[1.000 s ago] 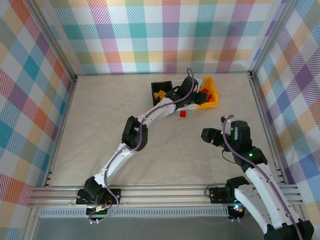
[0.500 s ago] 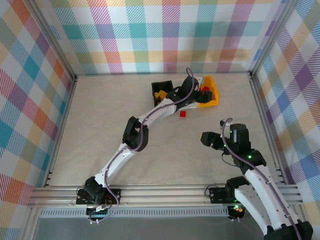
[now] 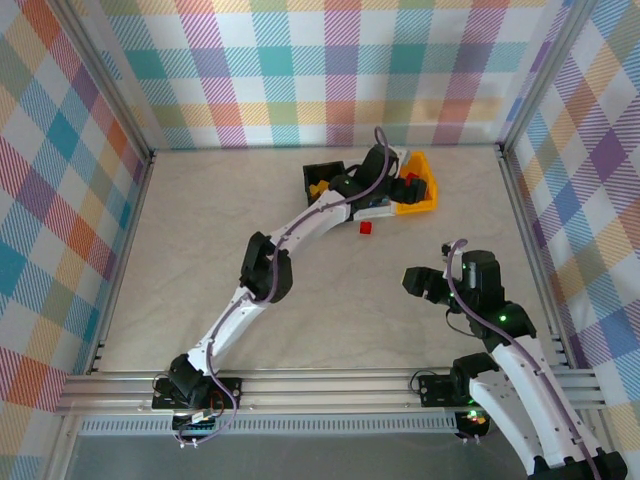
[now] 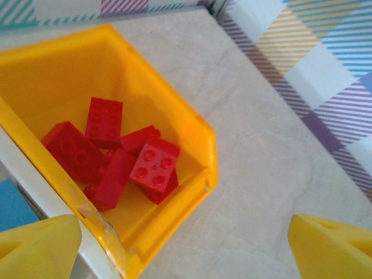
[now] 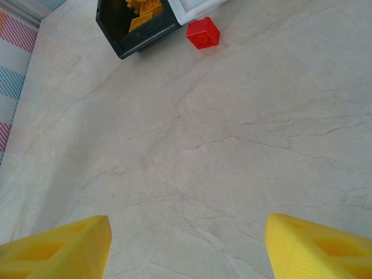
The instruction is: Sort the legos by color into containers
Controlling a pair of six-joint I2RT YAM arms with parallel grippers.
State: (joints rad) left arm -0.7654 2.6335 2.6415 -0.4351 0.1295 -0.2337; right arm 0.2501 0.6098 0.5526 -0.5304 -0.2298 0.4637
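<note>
Noted one loose red lego (image 3: 367, 228) on the tabletop (image 3: 220, 240), upper middle of the top view, just below the row of containers. Found left tool (image 4: 186, 250) hanging over the yellow-orange bin (image 4: 70, 75), spread wide with nothing between its tips. Counted several red bricks (image 4: 116, 154) heaped in the middle-left of that wrist view. Found right tool (image 5: 189, 247) likewise parted and empty, above bare tabletop. Placed the loose lego at top centre of the right wrist view, ahead of that tool and a shade right, just beside where the black bin (image 5: 145, 39), holding yellow bricks (image 5: 142, 10), meets the white bin (image 5: 200, 8). In the top view, up and left of the right tool, well apart; just below the left tool, so judged the left arm nearer. Read the brick as squarish, without marked long axis, sitting cornerwise to the right tool's closing line. Probably calls for a wrist turn before pinching and carrying to the yellow-orange bin.
</note>
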